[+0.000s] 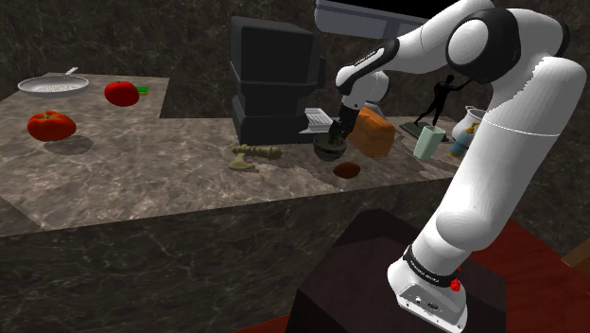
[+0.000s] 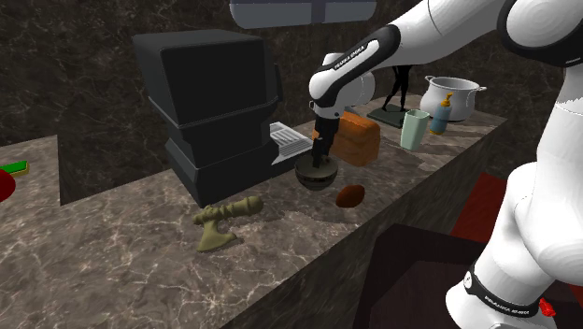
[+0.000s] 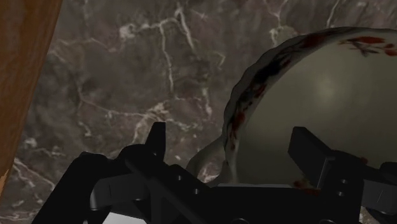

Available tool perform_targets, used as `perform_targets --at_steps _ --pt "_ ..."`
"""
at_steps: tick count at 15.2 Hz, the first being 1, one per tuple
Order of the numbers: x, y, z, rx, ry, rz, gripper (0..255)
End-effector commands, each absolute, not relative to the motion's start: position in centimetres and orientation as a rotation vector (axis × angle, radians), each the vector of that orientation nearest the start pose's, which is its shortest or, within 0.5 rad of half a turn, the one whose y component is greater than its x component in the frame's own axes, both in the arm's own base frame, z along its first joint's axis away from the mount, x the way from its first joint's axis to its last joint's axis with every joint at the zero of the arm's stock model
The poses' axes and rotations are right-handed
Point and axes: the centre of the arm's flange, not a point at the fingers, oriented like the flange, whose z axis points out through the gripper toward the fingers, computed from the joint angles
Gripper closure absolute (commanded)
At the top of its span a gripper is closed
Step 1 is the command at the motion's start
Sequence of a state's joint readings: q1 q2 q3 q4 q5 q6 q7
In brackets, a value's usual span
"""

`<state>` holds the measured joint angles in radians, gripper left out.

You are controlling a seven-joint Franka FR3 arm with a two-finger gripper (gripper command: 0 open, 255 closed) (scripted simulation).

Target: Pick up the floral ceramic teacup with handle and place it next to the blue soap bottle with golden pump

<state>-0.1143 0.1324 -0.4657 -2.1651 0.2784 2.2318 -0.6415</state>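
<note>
Marbled stone counter (image 3: pixel 127 76) carries the floral teacup (image 3: pixel 318 89) directly under the gripper (image 3: pixel 234 143), whose fingers (image 3: pixel 157 135) stand spread astride its rim, one inside, one outside. The blue soap bottle (image 2: pixel 441 110) stands well away from the gripper.

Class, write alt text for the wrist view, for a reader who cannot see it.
The open black claw straddles the rim of a pale teacup with red floral marks, one finger inside the bowl and one outside. Behind them is a dark marbled counter, with a brown block beyond the outer finger.
</note>
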Motion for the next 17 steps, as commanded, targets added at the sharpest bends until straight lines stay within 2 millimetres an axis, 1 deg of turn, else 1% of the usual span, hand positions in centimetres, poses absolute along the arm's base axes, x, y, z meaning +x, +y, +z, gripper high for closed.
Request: perform_targets --at_steps 1,10,17 --pt "46.3 -29.1 33.7 -2.982 0.169 -0.077 255" --pt "46.3 -29.1 33.7 -2.982 0.169 -0.077 255" --pt "46.3 -29.1 37.4 -2.982 0.169 -0.077 255"
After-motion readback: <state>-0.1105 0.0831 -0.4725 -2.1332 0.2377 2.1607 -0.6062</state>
